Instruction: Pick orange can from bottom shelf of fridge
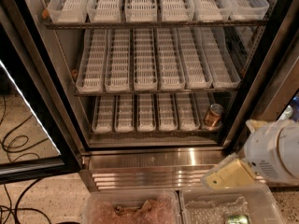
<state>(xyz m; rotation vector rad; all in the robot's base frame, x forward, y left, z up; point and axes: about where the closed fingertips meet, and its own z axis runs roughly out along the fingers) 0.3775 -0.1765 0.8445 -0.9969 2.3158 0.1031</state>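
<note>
The fridge (154, 164) stands open in front of me with three racks of white slotted trays. On the bottom shelf (140, 113), in the rightmost lane, the orange can (213, 115) stands upright, copper-coloured with a silver rim. My gripper (229, 174) is at the lower right, outside the fridge, in front of the steel base trim. It sits below and slightly right of the can and does not touch it. The white arm housing (275, 153) is behind it.
The black-framed glass door (28, 125) swings open at the left, with cables (14, 143) on the floor behind it. Two clear plastic bins (131, 209) sit at the bottom edge; the right one holds a green-topped can (236, 218). The right door frame (261, 73) borders the can's lane.
</note>
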